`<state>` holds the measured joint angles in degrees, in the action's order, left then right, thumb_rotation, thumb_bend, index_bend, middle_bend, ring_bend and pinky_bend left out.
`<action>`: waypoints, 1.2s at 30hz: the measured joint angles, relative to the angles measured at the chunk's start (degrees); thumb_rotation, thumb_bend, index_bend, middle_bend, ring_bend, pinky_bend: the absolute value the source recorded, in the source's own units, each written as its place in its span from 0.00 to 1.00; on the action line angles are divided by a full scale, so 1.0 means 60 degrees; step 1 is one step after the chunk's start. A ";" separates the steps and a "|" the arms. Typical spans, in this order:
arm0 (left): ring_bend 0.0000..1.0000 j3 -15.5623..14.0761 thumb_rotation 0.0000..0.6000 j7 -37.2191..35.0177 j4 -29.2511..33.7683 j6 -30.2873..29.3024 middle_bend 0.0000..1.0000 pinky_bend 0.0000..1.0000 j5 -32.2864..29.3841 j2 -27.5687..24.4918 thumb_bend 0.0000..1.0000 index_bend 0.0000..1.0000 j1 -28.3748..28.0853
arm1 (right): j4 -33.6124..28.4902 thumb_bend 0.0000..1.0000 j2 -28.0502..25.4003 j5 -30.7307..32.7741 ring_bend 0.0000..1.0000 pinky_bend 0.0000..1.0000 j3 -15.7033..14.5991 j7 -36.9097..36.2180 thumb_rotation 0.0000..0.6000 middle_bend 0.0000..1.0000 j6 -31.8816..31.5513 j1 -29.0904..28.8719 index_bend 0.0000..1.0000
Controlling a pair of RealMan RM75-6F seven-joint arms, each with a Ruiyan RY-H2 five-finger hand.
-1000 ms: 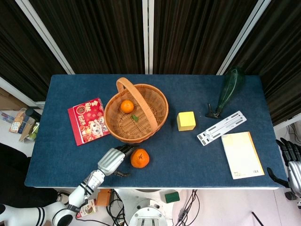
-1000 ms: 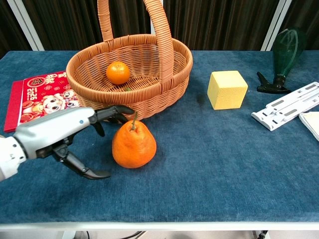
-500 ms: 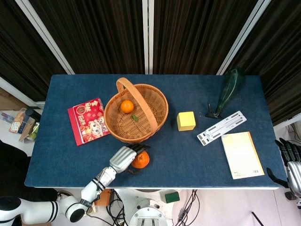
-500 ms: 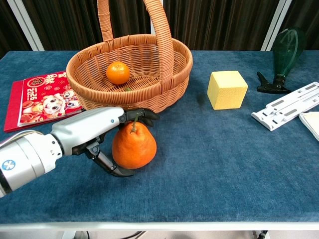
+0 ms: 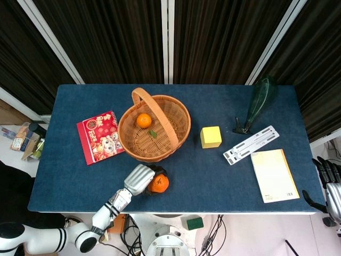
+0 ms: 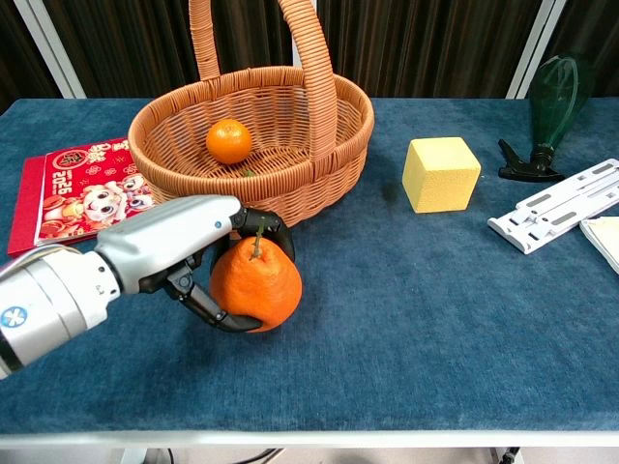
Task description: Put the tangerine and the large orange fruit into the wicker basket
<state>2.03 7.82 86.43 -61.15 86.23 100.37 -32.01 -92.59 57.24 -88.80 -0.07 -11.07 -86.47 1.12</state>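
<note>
The large orange fruit [image 6: 257, 285] [image 5: 159, 184] with a short stem sits on the blue table just in front of the wicker basket [image 6: 319, 145] [image 5: 181, 130]. My left hand [image 6: 184, 246] [image 5: 138, 178] grips it, fingers wrapped around its far side and thumb curled under its near side. A small tangerine [image 6: 228, 140] [image 5: 144, 120] lies inside the basket at the back left. My right hand [image 5: 331, 186] hangs off the table's right edge, fingers apart, holding nothing.
A red printed packet [image 6: 73, 188] lies left of the basket. A yellow foam cube [image 6: 441, 174] stands to its right. Further right are a green spray bottle [image 6: 551, 106], a white bracket [image 6: 561, 205] and a cream notebook [image 5: 274, 175].
My left hand moved right onto the large orange fruit and closed around it. The fruit shifted slightly left and tilted in the grasp. The right hand stayed still.
</note>
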 measured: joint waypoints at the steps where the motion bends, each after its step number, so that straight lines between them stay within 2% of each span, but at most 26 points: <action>1: 0.43 -0.0008 1.00 0.0056 0.0134 -0.0069 0.42 0.59 0.0038 -0.0090 0.23 0.40 0.0016 | 0.0004 0.33 -0.0002 -0.0009 0.00 0.00 -0.0001 -0.0012 1.00 0.00 -0.0012 0.0004 0.00; 5: 0.43 -0.0008 1.00 0.0324 0.0936 -0.0485 0.42 0.59 0.0232 -0.0669 0.23 0.40 0.0127 | 0.0008 0.33 -0.0004 -0.0022 0.00 0.00 -0.0003 -0.0031 1.00 0.00 -0.0042 0.0019 0.00; 10: 0.43 0.0169 1.00 0.0972 0.2218 -0.1318 0.42 0.59 0.0541 -0.1912 0.23 0.40 0.0346 | -0.0006 0.33 0.0009 -0.0076 0.00 0.00 -0.0038 0.0032 1.00 0.00 -0.0019 0.0011 0.00; 14: 0.43 0.0667 1.00 0.1659 0.2988 -0.1901 0.43 0.59 0.0456 -0.2766 0.22 0.40 0.0461 | -0.0022 0.33 0.0028 -0.0039 0.00 0.00 -0.0014 0.0076 1.00 0.00 -0.0025 0.0009 0.00; 17: 0.43 0.1049 1.00 0.1778 0.3102 -0.1764 0.43 0.59 -0.0139 -0.2950 0.22 0.40 0.0367 | -0.0031 0.33 0.0051 -0.0014 0.00 0.00 -0.0017 0.0151 1.00 0.00 0.0066 -0.0022 0.00; 22: 0.43 0.1883 1.00 0.1820 0.2546 -0.0916 0.43 0.59 -0.1755 -0.2823 0.22 0.41 -0.0186 | -0.0055 0.33 0.0066 0.0072 0.00 0.00 -0.0005 0.0230 1.00 0.00 0.0195 -0.0080 0.00; 27: 0.43 0.2454 1.00 0.1926 0.1278 -0.0027 0.43 0.59 -0.2930 -0.2177 0.22 0.41 -0.1044 | -0.0030 0.33 0.0037 0.0145 0.00 0.00 0.0020 0.0123 1.00 0.00 0.0252 -0.0101 0.00; 36: 0.43 0.2732 1.00 0.1931 -0.1022 0.0929 0.43 0.57 -0.3932 -0.0645 0.22 0.40 -0.2171 | 0.0030 0.33 -0.0006 0.0162 0.00 0.00 0.0032 -0.0029 1.00 0.00 0.0242 -0.0092 0.00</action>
<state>18.42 19.41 80.30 -55.58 62.64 96.50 -45.04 -92.41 57.20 -87.83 0.12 -11.25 -85.02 0.57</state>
